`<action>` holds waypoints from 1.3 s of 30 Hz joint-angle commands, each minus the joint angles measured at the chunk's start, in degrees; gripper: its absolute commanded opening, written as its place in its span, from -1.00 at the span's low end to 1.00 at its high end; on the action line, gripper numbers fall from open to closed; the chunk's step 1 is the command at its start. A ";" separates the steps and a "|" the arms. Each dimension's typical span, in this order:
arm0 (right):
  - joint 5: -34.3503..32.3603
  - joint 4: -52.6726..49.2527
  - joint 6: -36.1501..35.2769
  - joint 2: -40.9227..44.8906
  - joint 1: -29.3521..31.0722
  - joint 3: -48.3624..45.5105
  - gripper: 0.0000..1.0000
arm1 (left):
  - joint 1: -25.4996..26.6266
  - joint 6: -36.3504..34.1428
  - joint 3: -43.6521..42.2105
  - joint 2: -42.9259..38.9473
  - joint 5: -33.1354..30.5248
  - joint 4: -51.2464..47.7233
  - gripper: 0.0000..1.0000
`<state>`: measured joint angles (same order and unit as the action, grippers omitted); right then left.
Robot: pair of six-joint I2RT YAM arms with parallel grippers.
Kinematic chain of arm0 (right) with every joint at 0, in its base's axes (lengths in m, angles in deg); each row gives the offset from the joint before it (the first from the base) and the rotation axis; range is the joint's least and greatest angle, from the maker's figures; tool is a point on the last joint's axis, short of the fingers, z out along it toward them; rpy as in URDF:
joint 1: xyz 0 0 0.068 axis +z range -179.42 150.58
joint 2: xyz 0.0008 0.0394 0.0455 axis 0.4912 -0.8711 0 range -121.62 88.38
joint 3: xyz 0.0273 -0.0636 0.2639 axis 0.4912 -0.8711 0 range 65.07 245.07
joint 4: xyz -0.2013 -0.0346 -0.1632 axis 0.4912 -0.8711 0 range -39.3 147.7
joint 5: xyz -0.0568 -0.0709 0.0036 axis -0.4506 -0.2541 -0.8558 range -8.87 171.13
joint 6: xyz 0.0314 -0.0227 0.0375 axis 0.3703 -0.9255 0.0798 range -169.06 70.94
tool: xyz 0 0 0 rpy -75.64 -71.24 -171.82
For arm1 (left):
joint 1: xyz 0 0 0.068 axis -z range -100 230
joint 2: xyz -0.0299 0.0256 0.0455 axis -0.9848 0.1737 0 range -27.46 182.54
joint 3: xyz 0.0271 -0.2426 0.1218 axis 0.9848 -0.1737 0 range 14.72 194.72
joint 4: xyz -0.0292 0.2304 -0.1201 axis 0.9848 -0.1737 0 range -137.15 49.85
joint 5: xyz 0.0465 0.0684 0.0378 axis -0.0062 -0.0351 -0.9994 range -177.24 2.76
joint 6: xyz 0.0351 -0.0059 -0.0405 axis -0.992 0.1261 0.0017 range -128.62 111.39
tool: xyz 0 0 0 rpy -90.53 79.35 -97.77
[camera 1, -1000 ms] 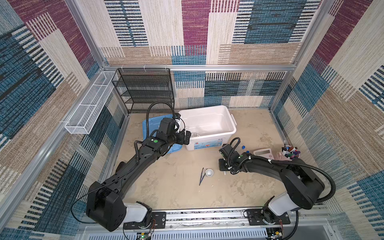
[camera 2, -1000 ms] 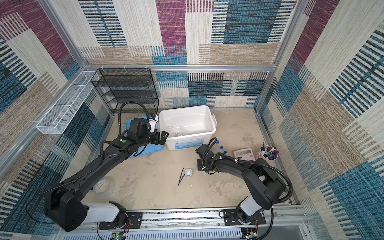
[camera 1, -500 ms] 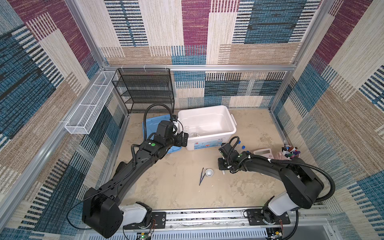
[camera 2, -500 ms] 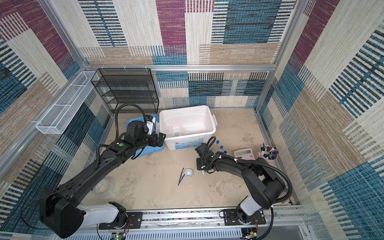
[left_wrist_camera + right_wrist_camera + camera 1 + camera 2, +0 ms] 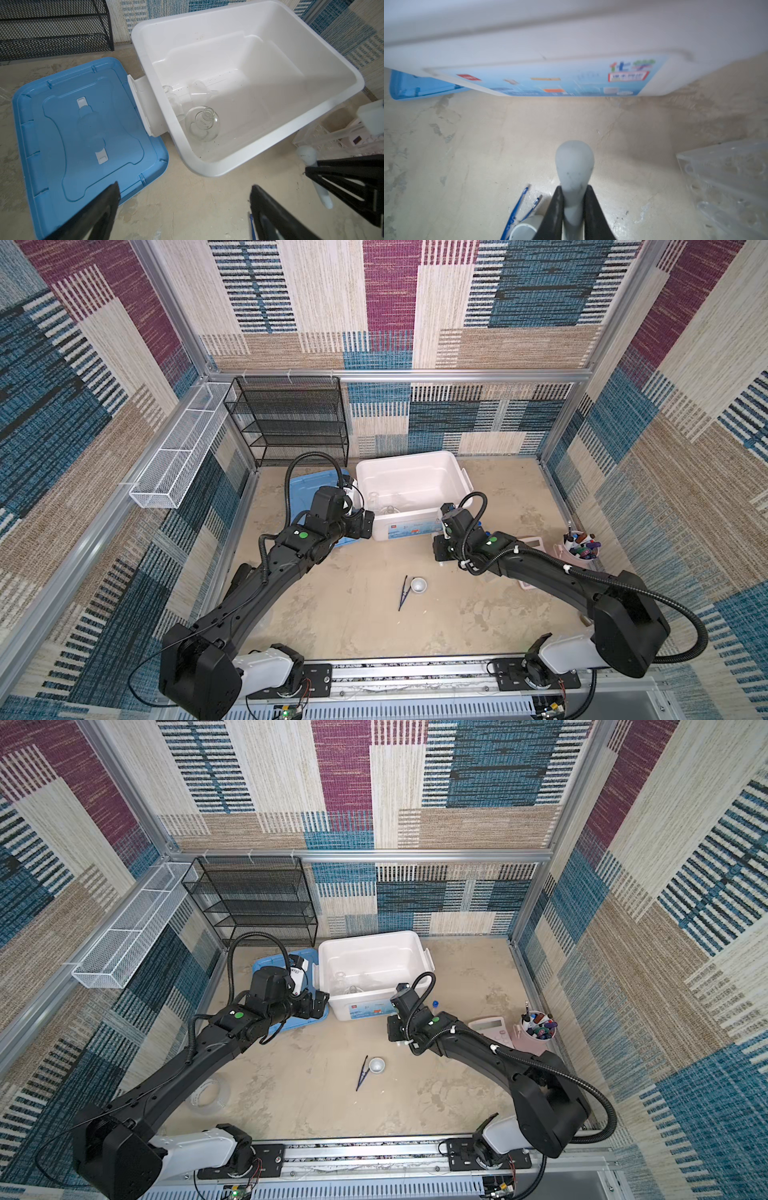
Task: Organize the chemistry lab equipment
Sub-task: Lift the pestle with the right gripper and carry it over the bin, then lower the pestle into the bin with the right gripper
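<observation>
Pestle (image 5: pixel 574 164) is pinched by right gripper (image 5: pixel 574 190), mortar (image 5: pixel 418 585) at its 7 o'clock in a top view; left gripper (image 5: pixel 185 193) is spread wide, white bin (image 5: pixel 409 456) at its 1 o'clock.

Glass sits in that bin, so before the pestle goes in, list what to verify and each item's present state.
1. Right gripper shut on pestle: ok.
2. White bin open, blue lid lying beside it: ok.
3. Free floor in bin beside flask: ok.
4. Left gripper open, outside the bin: ok.
5. Pestle lifted off the table: ok.
6. Mortar and tweezers stowed: not ok, both on the table.
</observation>
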<state>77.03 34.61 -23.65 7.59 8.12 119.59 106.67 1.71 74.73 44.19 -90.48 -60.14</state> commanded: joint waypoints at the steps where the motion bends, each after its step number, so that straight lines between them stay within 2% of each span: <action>1: -1.01 -0.68 -1.93 2.35 0.08 2.80 -0.76 | 0.04 0.31 -0.20 -0.63 -0.86 0.21 0.99; 7: -1.60 -0.89 -5.04 4.77 0.08 7.78 -0.76 | 0.04 -0.13 -0.90 -1.29 0.11 0.40 0.99; 13: -5.04 -1.99 -9.77 2.09 -0.01 15.29 -0.75 | 0.13 -0.40 -1.38 -2.13 -0.04 -0.67 0.99; 20: -6.26 -3.90 -14.35 -5.01 -2.93 23.54 -0.71 | 0.39 0.12 -3.17 -4.10 0.08 -1.02 0.99; 29: -0.75 -2.89 -20.43 -16.30 -11.17 32.75 -0.69 | 1.26 0.46 -4.29 -5.37 0.15 -2.06 0.99; 35: -0.55 -5.09 -28.46 -27.24 -11.78 42.30 -0.70 | 2.53 0.27 -5.08 -5.99 0.83 -2.34 0.98; 39: -0.86 -5.31 -31.62 -32.18 -11.75 45.45 -0.73 | 3.58 0.03 -5.73 -6.58 1.00 -3.08 0.97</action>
<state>76.16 29.49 -51.08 -22.81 -3.62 163.50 109.80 1.73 69.31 38.14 -89.87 -62.04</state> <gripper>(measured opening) 0.188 0.988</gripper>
